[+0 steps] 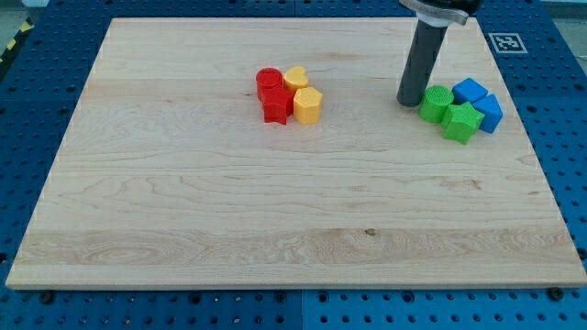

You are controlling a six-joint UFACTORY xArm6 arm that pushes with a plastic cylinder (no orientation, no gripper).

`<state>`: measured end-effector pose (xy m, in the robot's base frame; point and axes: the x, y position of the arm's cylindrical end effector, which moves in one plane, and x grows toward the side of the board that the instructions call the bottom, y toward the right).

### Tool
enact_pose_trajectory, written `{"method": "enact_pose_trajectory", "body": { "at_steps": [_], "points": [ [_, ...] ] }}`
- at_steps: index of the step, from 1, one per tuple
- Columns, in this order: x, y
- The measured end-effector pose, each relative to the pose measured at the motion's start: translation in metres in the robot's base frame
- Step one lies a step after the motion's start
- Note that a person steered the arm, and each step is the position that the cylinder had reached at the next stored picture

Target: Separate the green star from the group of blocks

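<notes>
The group sits at the view's right: two green blocks and two blue blocks pressed together. The green star is the lower green block, at the group's bottom edge. A second green block, rounder in outline, is at the group's left. A blue cube is at the group's top and another blue block at its right. My tip stands on the board just left of the rounder green block, touching or nearly touching it. The star is to the tip's lower right, apart from it.
A second cluster sits near the board's top middle: a red round block, a red star, a yellow heart-like block and a yellow hexagon. The board's right edge is close to the blue blocks.
</notes>
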<state>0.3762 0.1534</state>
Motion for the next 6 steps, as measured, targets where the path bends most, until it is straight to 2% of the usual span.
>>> {"method": "enact_pose_trajectory", "body": {
  "at_steps": [1,2,3,5,6],
  "points": [
    [-0.004,-0.002],
    [-0.050,-0.023],
    [-0.065,-0.024],
    [-0.057,-0.037],
    [-0.033,-0.037]
  ]
}}
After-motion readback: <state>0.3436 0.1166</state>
